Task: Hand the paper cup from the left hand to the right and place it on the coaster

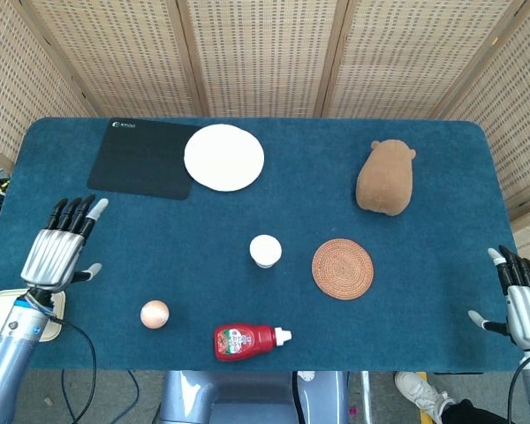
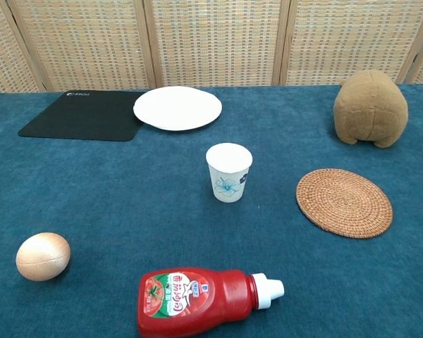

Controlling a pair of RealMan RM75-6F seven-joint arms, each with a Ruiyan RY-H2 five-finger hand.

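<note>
A white paper cup (image 1: 265,250) (image 2: 229,172) stands upright near the middle of the blue table, with a small blue print on its side. The round woven coaster (image 1: 343,268) (image 2: 345,202) lies flat just to its right, with nothing on it. My left hand (image 1: 60,246) hovers at the table's left edge, fingers apart and holding nothing, far from the cup. My right hand (image 1: 521,300) is at the right edge, also open and holding nothing. Neither hand shows in the chest view.
A ketchup bottle (image 1: 245,341) (image 2: 201,301) lies on its side at the front edge. A wooden egg (image 1: 155,314) (image 2: 43,256) sits front left. A white plate (image 1: 223,157) and a black mat (image 1: 144,159) lie at the back left; a brown plush toy (image 1: 386,177) is at the back right.
</note>
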